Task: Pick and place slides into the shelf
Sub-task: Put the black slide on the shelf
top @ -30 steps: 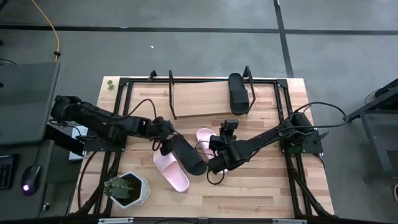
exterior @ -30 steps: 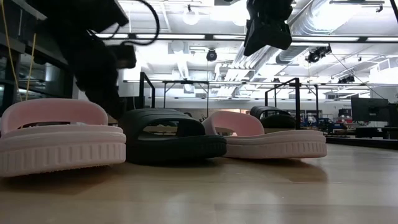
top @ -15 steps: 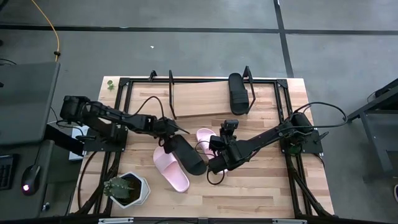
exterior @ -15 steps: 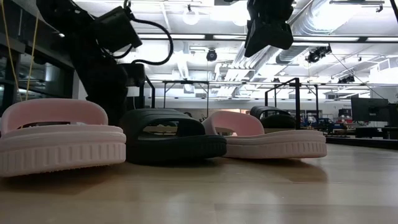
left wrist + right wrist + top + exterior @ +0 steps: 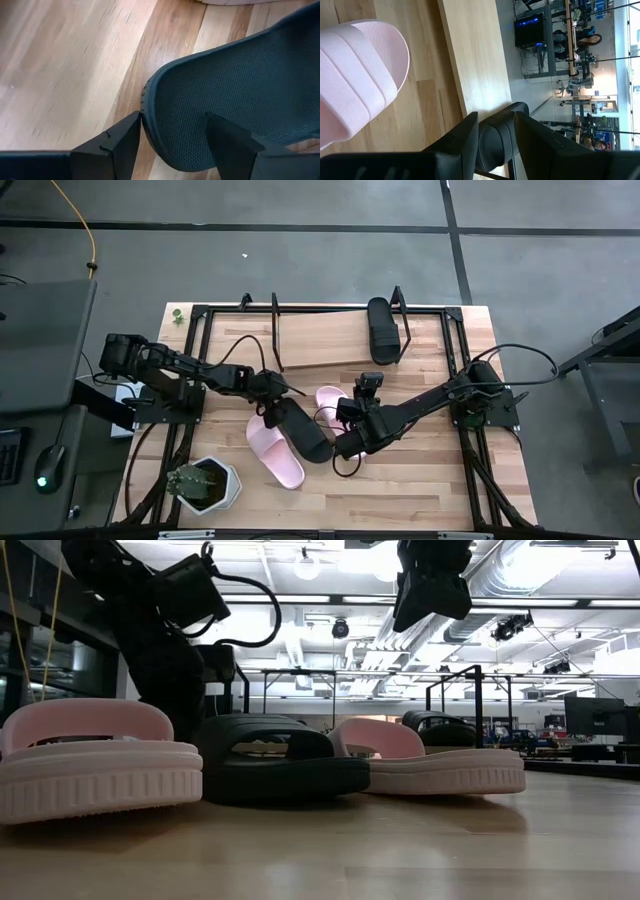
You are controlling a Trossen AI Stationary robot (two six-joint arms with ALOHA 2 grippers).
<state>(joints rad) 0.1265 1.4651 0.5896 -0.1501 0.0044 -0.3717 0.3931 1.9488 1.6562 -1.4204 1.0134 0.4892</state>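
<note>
The left gripper (image 5: 172, 137) is straddling the black slide's (image 5: 298, 428) heel, jaws wide for gripping, while the right gripper (image 5: 496, 131), empty and part-open, is hovering at its three o'clock.

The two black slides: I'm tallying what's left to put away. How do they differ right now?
One black slide already rests on the shelf at its right end; the other black slide lies on the table between two pink slides. Nothing touches the shelved one; the left gripper stands open around the other's edge. Both are upright, strap up.
</note>
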